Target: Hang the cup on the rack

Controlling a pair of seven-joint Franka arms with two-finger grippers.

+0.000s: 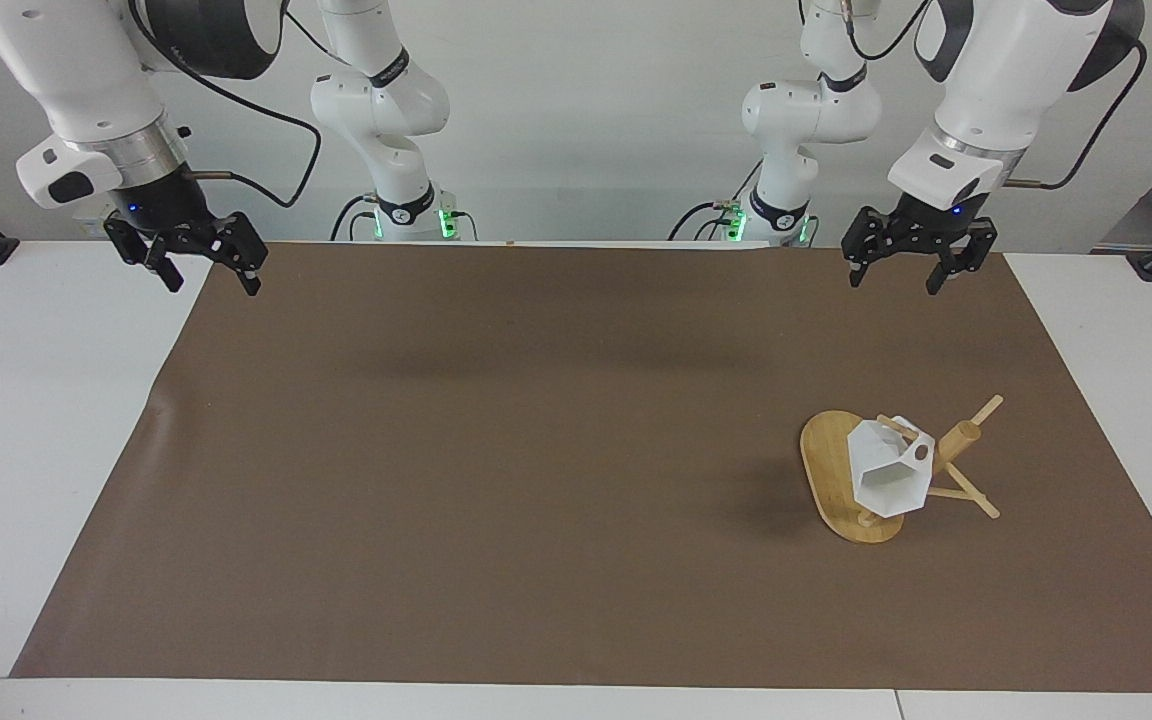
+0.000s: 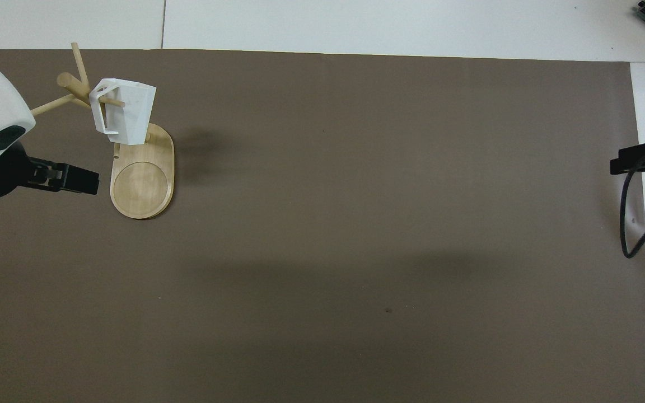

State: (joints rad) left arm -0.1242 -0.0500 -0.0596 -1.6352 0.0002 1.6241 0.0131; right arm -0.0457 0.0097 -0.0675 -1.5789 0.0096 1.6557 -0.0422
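The white faceted cup [image 1: 891, 480] [image 2: 129, 112] hangs by its handle on a slanted peg of the bamboo rack [image 1: 958, 438] [image 2: 70, 83]. The rack's oval base [image 1: 824, 462] [image 2: 142, 184] rests on the brown mat toward the left arm's end of the table. My left gripper [image 1: 893, 286] [image 2: 92, 181] is open and empty. It is raised high over the mat near the rack's base, well apart from the cup. My right gripper [image 1: 215, 287] [image 2: 616, 166] waits open and empty over the middle of the mat's side at the right arm's end.
A brown mat [image 1: 536, 450] [image 2: 356, 224] covers most of the white table [image 1: 36, 420]. A black cable [image 2: 633, 224] loops from the right arm near the mat's edge.
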